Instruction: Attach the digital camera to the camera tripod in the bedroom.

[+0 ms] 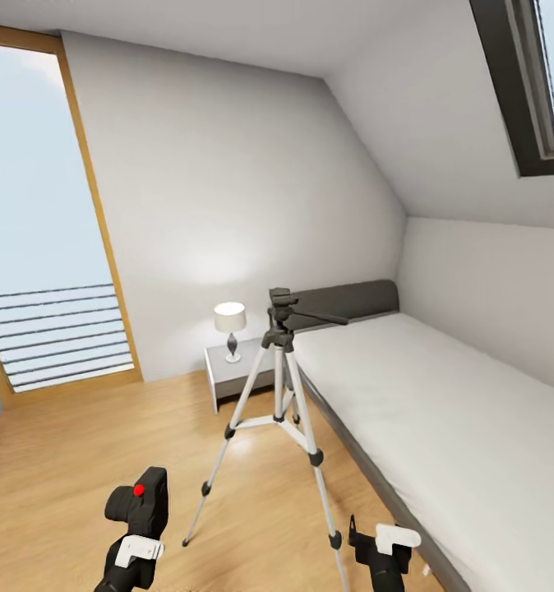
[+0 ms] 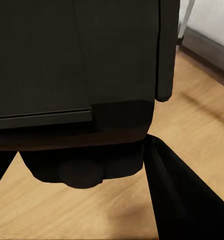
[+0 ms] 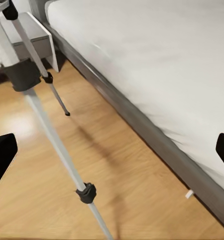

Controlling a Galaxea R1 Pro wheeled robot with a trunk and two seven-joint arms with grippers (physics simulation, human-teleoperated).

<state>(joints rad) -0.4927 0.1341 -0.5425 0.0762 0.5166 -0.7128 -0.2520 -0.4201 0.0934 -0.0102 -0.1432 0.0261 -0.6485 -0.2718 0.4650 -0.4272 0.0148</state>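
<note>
The digital camera (image 1: 142,500), black with a red button on top, is held low at the left over the wood floor, with my left gripper (image 1: 140,523) shut on it. In the left wrist view the camera's dark body (image 2: 82,65) sits right against the lens, with a black finger (image 2: 184,197) on each side of it. The camera tripod (image 1: 280,362) stands on its silver legs in the middle of the bedroom, ahead of and between both arms, its black head and pan handle bare. My right gripper (image 1: 381,538) is open low at the right, near a tripod leg (image 3: 54,135).
A grey bed (image 1: 441,411) with a white mattress (image 3: 156,60) runs along the right, close to the tripod. A white nightstand (image 1: 240,372) with a lamp (image 1: 230,327) stands behind the tripod. A tall wood-framed window (image 1: 39,230) fills the left wall. Bare wood floor lies left of the tripod.
</note>
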